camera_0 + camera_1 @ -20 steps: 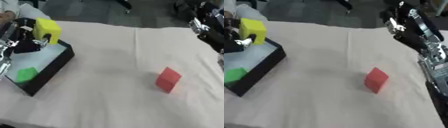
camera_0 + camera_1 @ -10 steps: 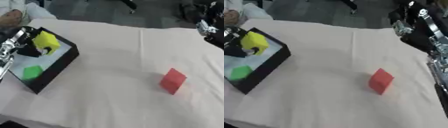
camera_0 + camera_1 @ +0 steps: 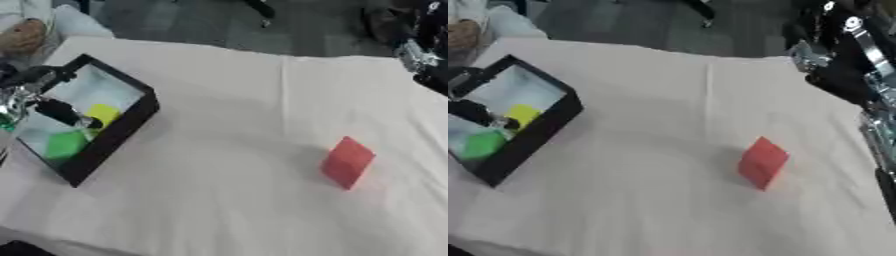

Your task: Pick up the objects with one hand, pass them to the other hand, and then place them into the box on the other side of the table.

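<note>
Yellow block point(image 3: 104, 113) and green block point(image 3: 66, 144) in box point(image 3: 122, 131), left of frame | red block point(image 3: 348, 161) on surface point(image 3: 219, 190), right of centre, untouched | left hand point(image 3: 39, 95) over box, fingers unreadable | right hand point(image 3: 833, 47) upper right, likewise.

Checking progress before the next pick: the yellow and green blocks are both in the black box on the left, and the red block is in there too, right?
Not quite. The yellow block and green block are in the black box, but the red block is not: the left eye view shows it lying on the white table, out to the right, well apart from the box.
</note>
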`<state>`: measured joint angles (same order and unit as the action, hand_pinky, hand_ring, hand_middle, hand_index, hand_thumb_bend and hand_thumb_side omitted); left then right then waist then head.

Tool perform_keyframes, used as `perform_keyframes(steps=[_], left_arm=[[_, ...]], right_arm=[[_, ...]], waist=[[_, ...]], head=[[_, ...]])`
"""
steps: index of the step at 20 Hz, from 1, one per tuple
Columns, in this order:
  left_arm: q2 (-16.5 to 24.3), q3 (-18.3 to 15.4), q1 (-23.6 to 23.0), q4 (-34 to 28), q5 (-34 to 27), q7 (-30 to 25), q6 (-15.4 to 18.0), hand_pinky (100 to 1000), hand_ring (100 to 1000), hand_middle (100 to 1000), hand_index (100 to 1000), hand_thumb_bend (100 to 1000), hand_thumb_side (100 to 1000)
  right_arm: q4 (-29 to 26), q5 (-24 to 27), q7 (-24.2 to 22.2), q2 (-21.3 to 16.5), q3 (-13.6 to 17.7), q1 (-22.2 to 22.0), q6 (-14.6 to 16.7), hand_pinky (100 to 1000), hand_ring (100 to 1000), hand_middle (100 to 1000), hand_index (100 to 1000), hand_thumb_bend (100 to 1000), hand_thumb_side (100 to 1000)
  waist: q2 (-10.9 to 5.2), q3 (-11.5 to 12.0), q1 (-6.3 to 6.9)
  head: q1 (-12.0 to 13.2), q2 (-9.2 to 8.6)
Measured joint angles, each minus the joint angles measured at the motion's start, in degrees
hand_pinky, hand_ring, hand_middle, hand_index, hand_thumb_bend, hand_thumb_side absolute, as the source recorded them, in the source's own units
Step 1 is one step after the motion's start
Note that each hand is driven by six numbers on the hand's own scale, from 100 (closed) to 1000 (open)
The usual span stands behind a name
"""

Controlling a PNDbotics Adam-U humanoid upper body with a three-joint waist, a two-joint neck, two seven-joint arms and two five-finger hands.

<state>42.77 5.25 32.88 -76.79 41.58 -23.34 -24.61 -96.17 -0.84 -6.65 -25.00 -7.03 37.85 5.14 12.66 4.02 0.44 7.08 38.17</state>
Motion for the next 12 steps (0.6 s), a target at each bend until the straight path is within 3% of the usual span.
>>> perform_keyframes(steps=[1, 3, 5, 7, 9, 11, 12], left_arm=[[-0.2, -0.2, 0.0, 0.0, 1.1, -0.4, -0.3, 965, 972, 839, 912, 758, 350], [-0.6, -0.7, 0.1, -0.7, 2.4, -0.1, -0.7, 940, 968, 832, 852, 509, 348], [-1.2, -2.0, 0.1, -3.2, 1.5, 3.6, -1.6, 888, 924, 870, 780, 254, 341], [-2.0, -3.5, 0.0, -6.8, -2.4, 11.2, -2.4, 852, 928, 895, 790, 167, 448], [-3.0, -4.3, -0.3, -10.7, -9.2, 20.4, -1.9, 790, 910, 864, 799, 112, 533], [-4.2, -4.5, -1.1, -14.1, -17.7, 29.0, 0.8, 764, 900, 856, 797, 100, 585], [-4.9, -4.5, -1.5, -15.5, -22.0, 32.4, 2.7, 752, 904, 863, 808, 100, 663]], right_arm=[[0.0, 0.0, 0.0, 0.0, 0.0, 0.0, 0.0, 819, 767, 573, 852, 100, 502], [-0.1, 0.0, 0.1, 0.0, 0.1, 0.0, -0.1, 819, 767, 573, 851, 100, 477], [-0.1, -0.4, 0.2, 0.0, 0.2, 0.0, -0.2, 820, 768, 572, 849, 100, 420], [-0.1, -1.3, 0.3, -0.1, 0.2, 0.2, -0.8, 821, 769, 572, 848, 100, 386], [-0.1, -3.0, 0.6, -0.5, 0.2, 1.0, -1.9, 823, 772, 575, 847, 100, 370], [0.0, -5.2, 0.7, -1.0, -0.1, 2.0, -3.7, 824, 776, 582, 849, 100, 368], [0.1, -6.5, 0.6, -1.2, -0.4, 2.5, -4.7, 827, 781, 596, 850, 100, 366]], waist=[[0.00, 0.0, 0.00], [0.00, 0.1, -0.01], [0.00, 0.3, -0.01], [0.00, 0.3, -0.01], [0.00, 0.4, -0.02], [0.00, 0.4, -0.11], [0.00, 0.4, -0.18]], head=[[0.0, 0.01], [-0.1, 0.05], [-0.4, 0.20], [-1.3, 0.52], [-2.4, 0.55], [-3.5, 0.66], [-3.9, 0.78]])
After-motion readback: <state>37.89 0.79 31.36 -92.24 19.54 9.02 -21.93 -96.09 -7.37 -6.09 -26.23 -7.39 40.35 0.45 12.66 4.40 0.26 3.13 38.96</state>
